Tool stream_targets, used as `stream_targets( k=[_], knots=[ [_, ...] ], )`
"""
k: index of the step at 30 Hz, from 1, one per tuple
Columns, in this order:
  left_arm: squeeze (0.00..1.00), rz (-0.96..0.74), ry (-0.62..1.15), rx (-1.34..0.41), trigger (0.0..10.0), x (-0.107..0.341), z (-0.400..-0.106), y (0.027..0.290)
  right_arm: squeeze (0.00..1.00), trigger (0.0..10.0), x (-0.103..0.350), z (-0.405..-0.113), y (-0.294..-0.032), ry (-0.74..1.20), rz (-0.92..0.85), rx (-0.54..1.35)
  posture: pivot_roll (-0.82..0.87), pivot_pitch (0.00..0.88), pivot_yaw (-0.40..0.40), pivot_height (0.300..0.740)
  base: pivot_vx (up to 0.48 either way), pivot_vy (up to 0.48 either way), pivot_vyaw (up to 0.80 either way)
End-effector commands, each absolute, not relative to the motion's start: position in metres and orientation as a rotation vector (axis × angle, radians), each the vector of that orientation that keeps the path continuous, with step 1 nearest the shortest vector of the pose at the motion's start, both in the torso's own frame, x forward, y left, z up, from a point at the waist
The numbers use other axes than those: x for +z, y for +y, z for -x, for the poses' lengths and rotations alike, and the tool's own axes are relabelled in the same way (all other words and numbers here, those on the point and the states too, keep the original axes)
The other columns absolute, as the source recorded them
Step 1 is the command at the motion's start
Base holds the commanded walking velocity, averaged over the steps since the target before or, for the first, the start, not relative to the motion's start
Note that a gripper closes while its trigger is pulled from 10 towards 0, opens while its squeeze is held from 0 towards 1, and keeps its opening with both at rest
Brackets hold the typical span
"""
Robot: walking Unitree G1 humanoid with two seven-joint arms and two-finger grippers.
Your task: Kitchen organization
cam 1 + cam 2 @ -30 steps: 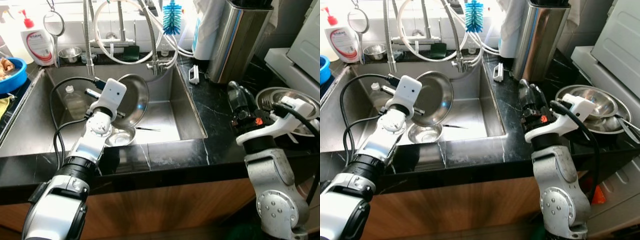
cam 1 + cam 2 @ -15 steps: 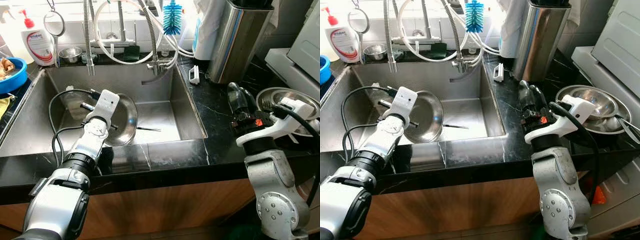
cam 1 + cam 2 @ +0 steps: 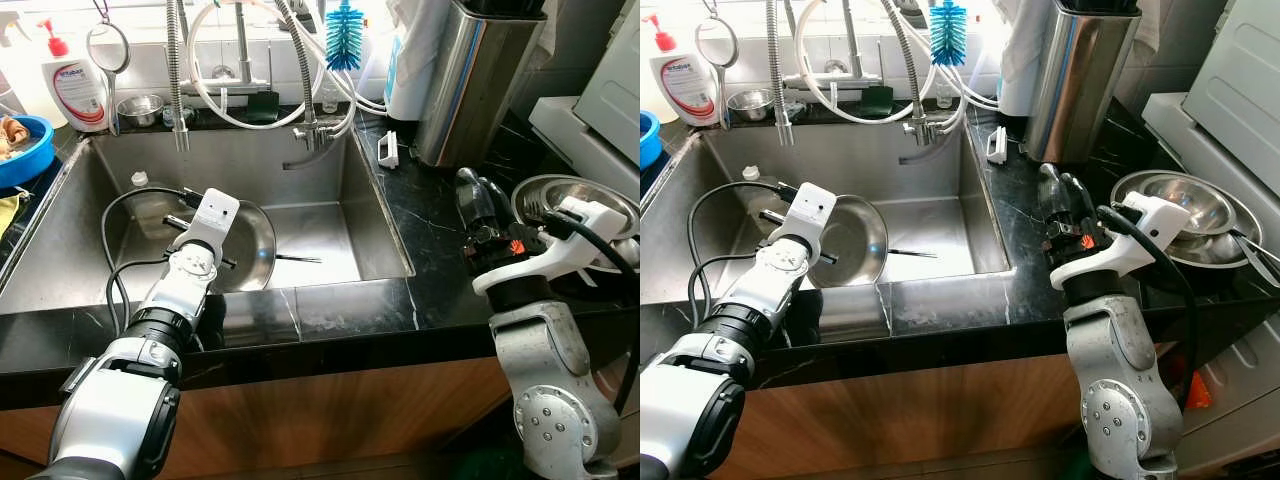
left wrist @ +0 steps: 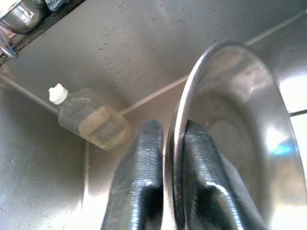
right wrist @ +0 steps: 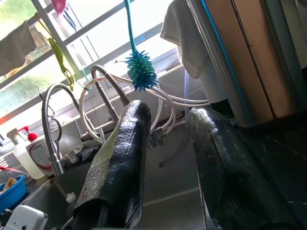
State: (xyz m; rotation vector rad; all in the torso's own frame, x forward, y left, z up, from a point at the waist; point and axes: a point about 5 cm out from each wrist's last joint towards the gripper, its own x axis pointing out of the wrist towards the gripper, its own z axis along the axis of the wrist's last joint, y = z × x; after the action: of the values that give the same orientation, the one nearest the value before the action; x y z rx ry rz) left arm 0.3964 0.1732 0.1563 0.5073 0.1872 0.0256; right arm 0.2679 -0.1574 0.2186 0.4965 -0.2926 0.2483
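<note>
In the sink (image 3: 320,175), the left gripper (image 4: 165,143) and its wrist cover the near part of the steel pan (image 3: 255,240), whose far rim runs off the wrist picture's edge, and the clear bottle (image 4: 91,122) stands partly behind the cable (image 3: 115,215).

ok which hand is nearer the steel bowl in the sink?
Left. The left hand is in the sink, clamped on the steel bowl rim. The right hand is held open above the black counter, right of the sink.

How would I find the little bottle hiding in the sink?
Look into the steel sink, at its left side beyond the round pan held by the left gripper. The small clear bottle stands there upright: it is see-through plastic with a white cap, unlike everything metal around it.
</note>
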Motion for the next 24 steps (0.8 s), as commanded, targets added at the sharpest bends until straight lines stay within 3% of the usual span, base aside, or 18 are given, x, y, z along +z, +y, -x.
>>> stream_targets(
  k=[1, 11, 24],
  knots=[
    [1.0, -0.483, 0.225, 0.014, 10.0, 0.15, -0.3957, 0.1696, 0.0, 10.0, 0.2191, -0.2665, -0.1584, -0.286, -0.481, 0.241, 0.0, 0.047, -0.023, 0.74, 0.0, 0.0, 0.0],
    [1.0, -0.467, 0.222, 0.0, 10.0, 0.1501, -0.3958, 0.1687, 0.0, 10.0, 0.2185, -0.267, -0.1589, -0.279, -0.478, 0.235, 0.0, 0.048, -0.025, 0.74, 0.0, 0.0, 0.0],
    [1.0, -0.217, 0.247, -0.028, 10.0, 0.1545, -0.3975, 0.1652, 0.0, 10.0, 0.2181, -0.268, -0.159, -0.275, -0.477, 0.238, 0.01, 0.044, -0.025, 0.74, 0.0, 0.0, 0.0]
  ],
)
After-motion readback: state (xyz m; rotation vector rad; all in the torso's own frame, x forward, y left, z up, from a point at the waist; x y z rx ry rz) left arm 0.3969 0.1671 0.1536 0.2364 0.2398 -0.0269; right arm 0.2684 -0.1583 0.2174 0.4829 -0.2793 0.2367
